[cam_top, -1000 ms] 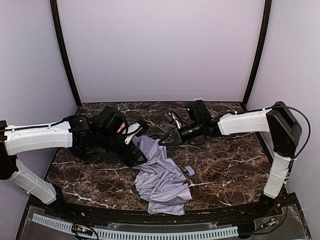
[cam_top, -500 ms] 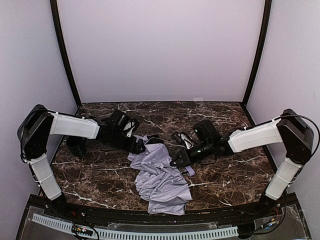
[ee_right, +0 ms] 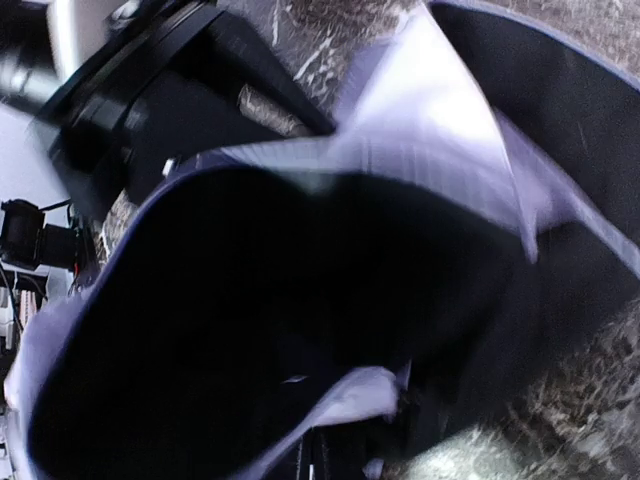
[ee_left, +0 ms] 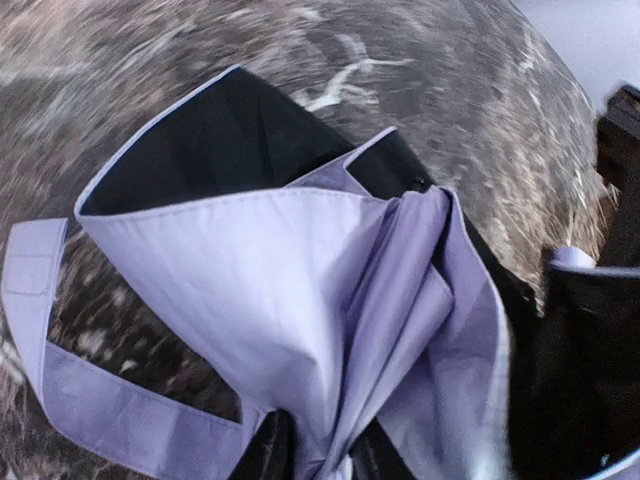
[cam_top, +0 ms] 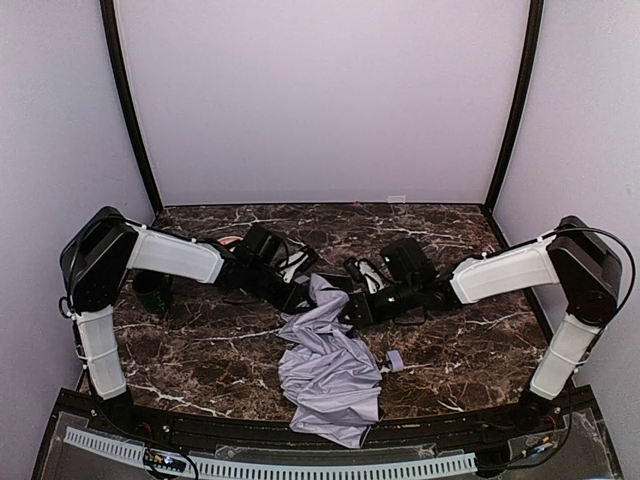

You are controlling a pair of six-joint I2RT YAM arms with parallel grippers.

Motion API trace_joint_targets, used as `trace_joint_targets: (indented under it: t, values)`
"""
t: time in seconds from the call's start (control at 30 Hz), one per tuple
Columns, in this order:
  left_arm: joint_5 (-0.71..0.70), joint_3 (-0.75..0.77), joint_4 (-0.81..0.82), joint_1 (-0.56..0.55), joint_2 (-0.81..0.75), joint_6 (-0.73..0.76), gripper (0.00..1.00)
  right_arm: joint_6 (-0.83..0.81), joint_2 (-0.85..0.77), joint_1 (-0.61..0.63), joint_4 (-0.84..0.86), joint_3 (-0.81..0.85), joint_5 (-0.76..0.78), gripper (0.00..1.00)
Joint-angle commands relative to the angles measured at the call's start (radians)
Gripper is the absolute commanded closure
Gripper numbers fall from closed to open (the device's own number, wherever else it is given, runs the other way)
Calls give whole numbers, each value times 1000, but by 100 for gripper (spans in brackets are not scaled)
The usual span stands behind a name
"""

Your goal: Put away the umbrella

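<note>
The left gripper (cam_top: 303, 297) pinches a fold of the umbrella (cam_top: 325, 370) between its fingers (ee_left: 268, 455). The right gripper (cam_top: 352, 308) is closed on the cloth from the other side, and the black underside fills its wrist view. The lavender canopy peaks between them, then spills toward the table's (cam_top: 200, 350) near edge, with the handle (cam_top: 394, 360) lying beside it.

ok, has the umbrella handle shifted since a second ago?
Yes. The umbrella handle slid toward the near edge of the table and slightly rightward, judged against the marble veins beside it.
</note>
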Motion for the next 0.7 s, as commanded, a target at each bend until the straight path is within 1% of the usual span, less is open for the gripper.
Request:
trace_joint_targets:
  t: [0.0,0.1,0.13,0.27,0.3,0.37,0.43,0.47,0.5,0.53,0.57,0.6,0.67]
  values:
    - [171,54,71,-76,-37,170,83,-16,36,7,-9,73,86,100]
    - [215,80,48,-89,-38,207,94,-27,55,5,-40,115,132,100]
    - [204,81,40,-89,-36,212,95,-28,59,4,-48,128,146,100]
    - [40,86,-24,-71,-1,225,97,-47,67,-1,-103,168,167,100]
    - [16,97,-48,-58,11,215,97,-59,62,-1,-130,177,176,98]
    - [-39,111,-65,-30,18,178,96,-91,40,-1,-197,188,218,89]
    - [-80,122,-61,-2,17,149,87,-126,-4,-1,-277,200,276,76]
    - [-98,131,-66,8,17,141,79,-142,-34,-1,-321,207,305,69]
    - [-117,143,-74,15,17,139,69,-156,-65,-2,-361,212,333,62]
    - [-142,153,-87,20,14,139,53,-169,-100,0,-402,217,358,58]
    - [-172,162,-97,24,10,139,44,-181,-132,6,-442,218,384,54]
    - [-213,167,-105,29,4,139,35,-197,-178,19,-483,219,408,52]
    - [-301,174,-115,42,-16,135,25,-256,-255,70,-552,208,447,46]
